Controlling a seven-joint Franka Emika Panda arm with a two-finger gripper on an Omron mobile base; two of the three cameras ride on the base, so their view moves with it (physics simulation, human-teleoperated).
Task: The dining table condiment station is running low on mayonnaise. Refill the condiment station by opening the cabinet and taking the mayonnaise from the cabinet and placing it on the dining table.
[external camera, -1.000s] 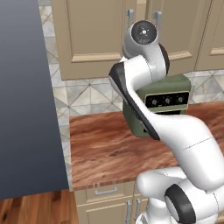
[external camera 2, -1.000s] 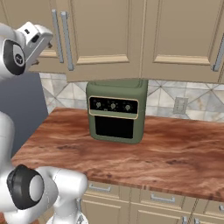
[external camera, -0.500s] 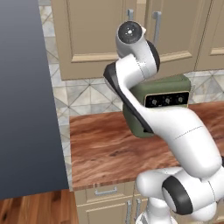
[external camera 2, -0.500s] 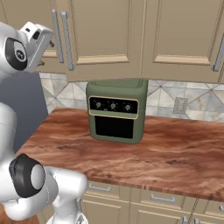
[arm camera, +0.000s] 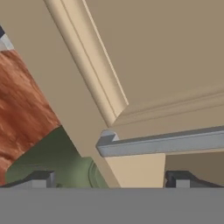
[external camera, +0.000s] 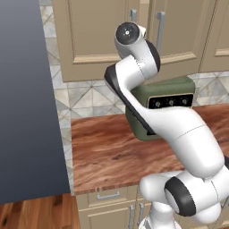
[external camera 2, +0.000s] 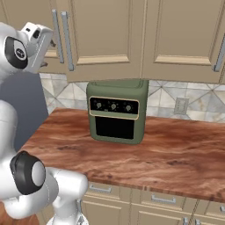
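The hand (arm camera: 111, 177), spread wide and holding nothing, faces the cabinet (external camera 2: 105, 26) handle (arm camera: 162, 143); closing off-centre could let the bar slip out, leaving the door only ajar.

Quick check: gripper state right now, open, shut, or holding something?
Gripper: open, holding nothing, fingertips apart just short of the cabinet door's silver bar handle.

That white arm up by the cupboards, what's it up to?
The robot arm is reaching up to the tan wall cabinet above a wood counter with a green oven on it. The gripper is close to the end of a silver bar handle with its jaws open, not yet gripping. One cabinet door is only slightly ajar, so the mayonnaise hasn't been fetched.
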